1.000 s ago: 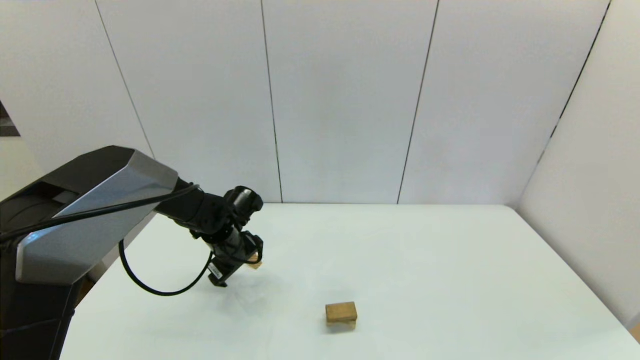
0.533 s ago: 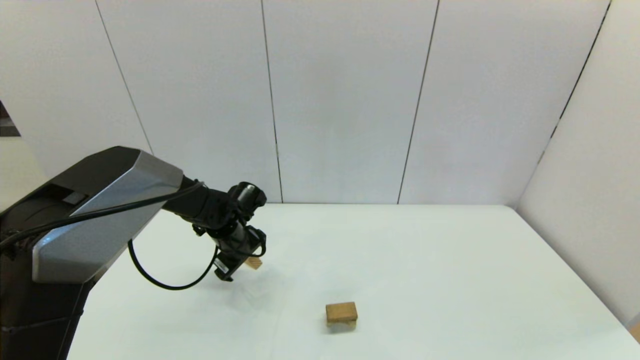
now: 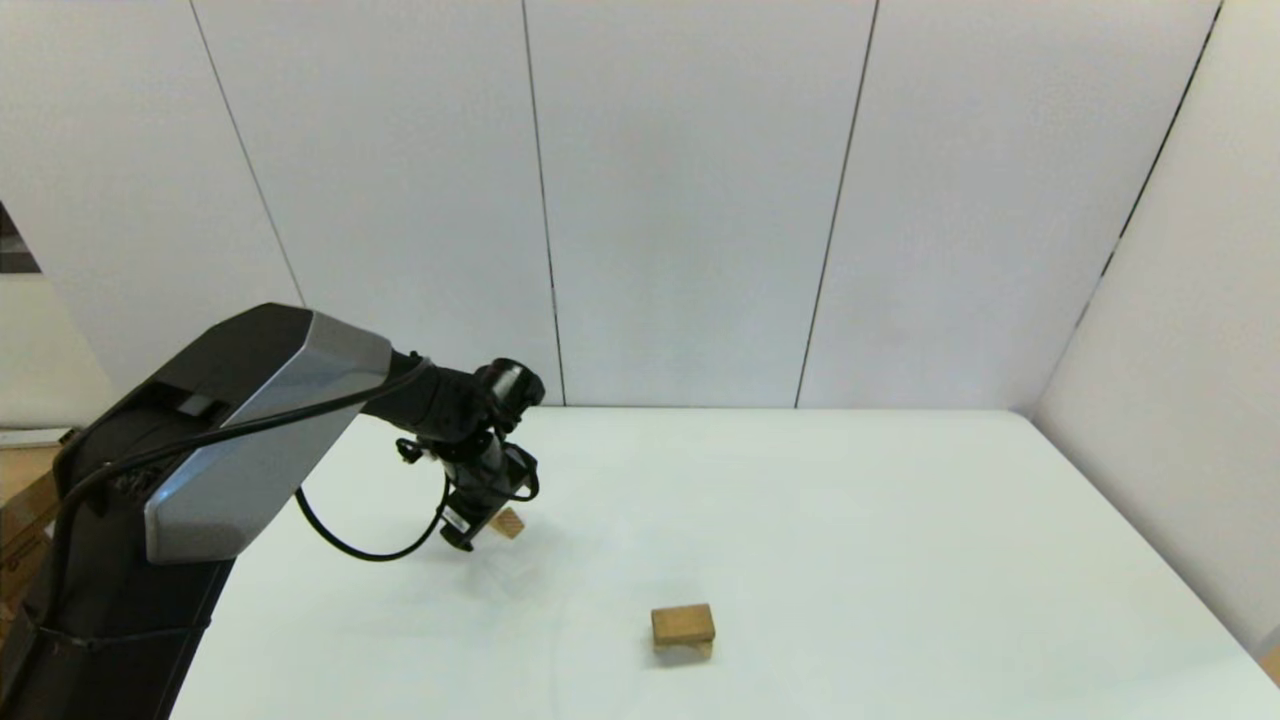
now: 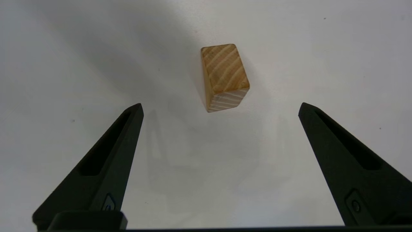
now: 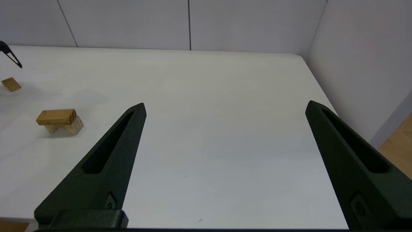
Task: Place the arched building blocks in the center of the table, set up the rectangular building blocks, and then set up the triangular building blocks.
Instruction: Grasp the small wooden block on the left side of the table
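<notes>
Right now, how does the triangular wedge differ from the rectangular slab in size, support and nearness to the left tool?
The triangular wedge is smaller than the rectangular slab. The wedge lies on the table; the slab sits atop the arched block. The open left tool hovers over the wedge, away from the slab. Both are tan wood.

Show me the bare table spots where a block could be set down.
The table is bare from the rectangular block, stacked on the arched block, to the right edge and back wall. It is crowded only at the left, where the open left pincer hovers over the triangular block.
</notes>
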